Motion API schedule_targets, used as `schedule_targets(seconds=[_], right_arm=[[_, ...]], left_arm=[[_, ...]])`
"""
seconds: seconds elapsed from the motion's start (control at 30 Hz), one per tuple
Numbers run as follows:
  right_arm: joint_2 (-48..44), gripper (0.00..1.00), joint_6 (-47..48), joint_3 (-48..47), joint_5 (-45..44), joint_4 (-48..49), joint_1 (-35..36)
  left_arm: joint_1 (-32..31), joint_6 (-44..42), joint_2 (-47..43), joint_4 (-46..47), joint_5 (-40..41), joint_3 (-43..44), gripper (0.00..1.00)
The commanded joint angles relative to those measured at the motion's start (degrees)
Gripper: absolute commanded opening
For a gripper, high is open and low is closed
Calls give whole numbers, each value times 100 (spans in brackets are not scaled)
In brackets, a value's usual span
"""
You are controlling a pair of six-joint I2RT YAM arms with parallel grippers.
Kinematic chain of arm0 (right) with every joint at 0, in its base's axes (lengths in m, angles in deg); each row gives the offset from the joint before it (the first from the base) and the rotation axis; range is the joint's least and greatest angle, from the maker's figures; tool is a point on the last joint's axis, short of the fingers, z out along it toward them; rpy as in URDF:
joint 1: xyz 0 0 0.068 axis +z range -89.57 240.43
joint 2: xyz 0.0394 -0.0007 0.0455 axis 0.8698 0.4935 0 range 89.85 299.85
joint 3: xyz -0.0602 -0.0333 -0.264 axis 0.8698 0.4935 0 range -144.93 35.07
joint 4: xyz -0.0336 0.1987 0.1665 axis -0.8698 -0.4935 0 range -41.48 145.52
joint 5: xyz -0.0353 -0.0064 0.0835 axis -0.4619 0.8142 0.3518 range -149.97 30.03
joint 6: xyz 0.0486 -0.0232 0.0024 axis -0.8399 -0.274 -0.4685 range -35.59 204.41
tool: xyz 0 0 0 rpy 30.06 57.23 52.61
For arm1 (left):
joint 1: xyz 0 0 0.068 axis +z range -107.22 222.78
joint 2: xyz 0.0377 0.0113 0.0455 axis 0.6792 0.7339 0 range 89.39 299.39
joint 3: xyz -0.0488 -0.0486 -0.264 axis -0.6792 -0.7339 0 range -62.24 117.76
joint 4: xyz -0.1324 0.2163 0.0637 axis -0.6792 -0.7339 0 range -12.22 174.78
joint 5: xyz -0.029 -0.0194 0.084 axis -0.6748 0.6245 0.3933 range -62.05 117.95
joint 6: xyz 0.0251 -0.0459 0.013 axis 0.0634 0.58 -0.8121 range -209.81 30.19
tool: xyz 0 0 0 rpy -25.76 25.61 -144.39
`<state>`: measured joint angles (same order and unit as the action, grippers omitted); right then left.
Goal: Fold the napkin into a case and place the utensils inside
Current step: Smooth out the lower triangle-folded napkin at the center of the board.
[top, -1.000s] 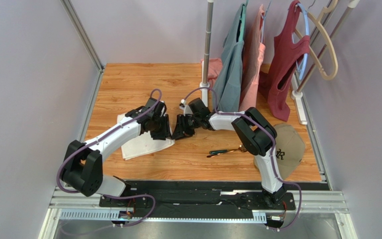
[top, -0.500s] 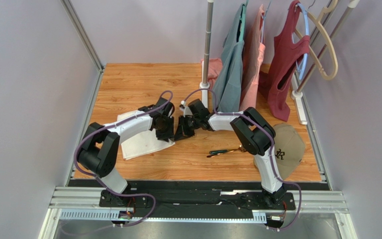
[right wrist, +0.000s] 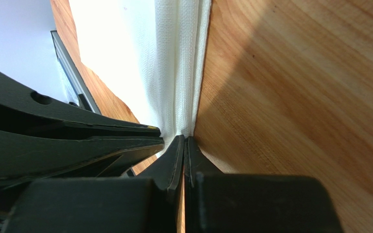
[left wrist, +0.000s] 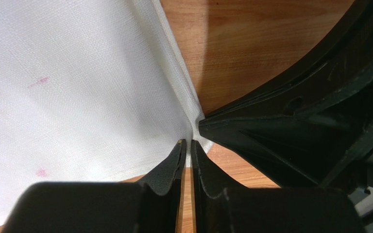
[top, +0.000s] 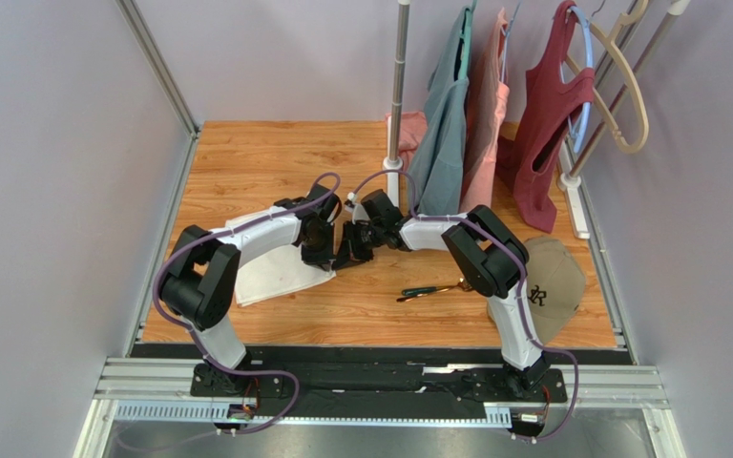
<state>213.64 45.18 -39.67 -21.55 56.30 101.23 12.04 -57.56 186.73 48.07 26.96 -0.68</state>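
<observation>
Jaws pinched almost closed on cloth, the left gripper [left wrist: 187, 145] and right gripper [right wrist: 183, 141] meet tip to tip at the right edge of the napkin [left wrist: 76, 87], apparently to fold it over, while the utensils [top: 432, 289] lie well apart on the table [top: 246, 162].

Left arm [top: 261, 229]: white links, bulky black joints.
Right arm [top: 516, 329]: same white-and-black build.
Cables [top: 325, 177]: purple, looped along both arms.
Jaws: matte black, tapering to thin tips.
</observation>
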Motion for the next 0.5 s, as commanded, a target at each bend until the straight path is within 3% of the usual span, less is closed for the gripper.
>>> schedule_targets(seconds=[0.0,0.1,0.27,0.37,0.43,0.47], right_arm=[[102,0,-59,-14,26,230,-19],[93,0,-50,-6,17,230,-28],[93,0,-85,-6,35,283,-28],[110,0,-68,-6,35,283,-19],[93,0,-77,-6,35,265,-28],[102,0,-42,-6,17,256,-28]], left_arm=[[-72,-122,101,-178,-6,321,16],[-98,-114,66,-223,47,260,32],[-116,-114,250,-205,64,199,34],[-125,-114,373,-117,-24,242,20],[-134,-79,330,-117,-41,295,0],[-134,-70,208,-109,-32,304,0]])
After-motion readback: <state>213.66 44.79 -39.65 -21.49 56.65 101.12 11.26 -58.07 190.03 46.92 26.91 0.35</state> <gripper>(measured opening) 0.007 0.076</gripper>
